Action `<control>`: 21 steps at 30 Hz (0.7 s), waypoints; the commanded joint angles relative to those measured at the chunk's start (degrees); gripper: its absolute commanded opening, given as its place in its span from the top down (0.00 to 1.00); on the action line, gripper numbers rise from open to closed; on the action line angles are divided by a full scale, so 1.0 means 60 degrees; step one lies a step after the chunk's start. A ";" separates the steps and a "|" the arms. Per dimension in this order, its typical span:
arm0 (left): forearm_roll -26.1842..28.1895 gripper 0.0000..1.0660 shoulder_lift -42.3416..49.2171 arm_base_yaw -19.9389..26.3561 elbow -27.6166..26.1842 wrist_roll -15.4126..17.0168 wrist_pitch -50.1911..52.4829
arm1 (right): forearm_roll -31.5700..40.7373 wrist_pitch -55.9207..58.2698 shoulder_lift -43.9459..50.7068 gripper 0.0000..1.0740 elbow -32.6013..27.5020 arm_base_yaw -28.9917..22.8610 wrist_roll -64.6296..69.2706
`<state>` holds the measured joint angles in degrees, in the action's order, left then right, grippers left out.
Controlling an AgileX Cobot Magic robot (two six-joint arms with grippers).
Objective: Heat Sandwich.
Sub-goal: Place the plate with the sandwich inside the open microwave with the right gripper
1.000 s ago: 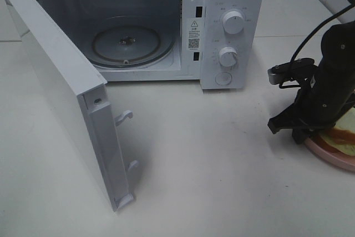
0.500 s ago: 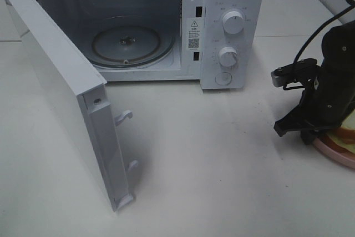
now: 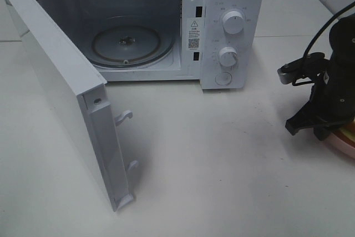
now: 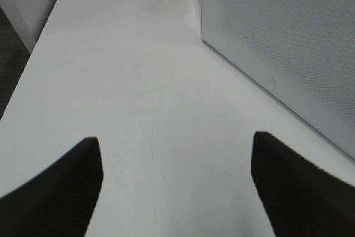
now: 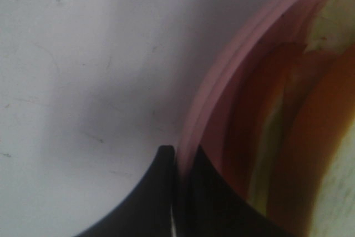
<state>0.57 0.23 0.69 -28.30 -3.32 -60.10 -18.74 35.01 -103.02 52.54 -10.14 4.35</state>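
Pink plate (image 5: 206, 104) rim is pinched between the closed black fingers of the right gripper (image 5: 176, 159); the sandwich (image 5: 277, 131) lies on that plate, just past the inner finger. Spread wide and empty, the left gripper (image 4: 177, 159) hangs over the white table (image 4: 127, 70).

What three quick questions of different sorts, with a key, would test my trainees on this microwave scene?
1. True or false: the microwave door is closed.
2. What does the right gripper pinch? A) the rim of the pink plate B) a dial C) a door hook
3. Fill in: the left gripper has its jaws ____, with nothing between them.
Key: 1 false; 2 A; 3 open.
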 commanded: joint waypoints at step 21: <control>-0.0010 0.35 0.0210 -0.0057 0.0019 0.0000 0.0115 | -0.1241 0.0936 0.2235 1.00 -0.1232 -0.0802 -0.0277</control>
<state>0.57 0.23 0.69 -28.30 -3.32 -60.10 -24.41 38.90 -90.53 45.66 -14.73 3.09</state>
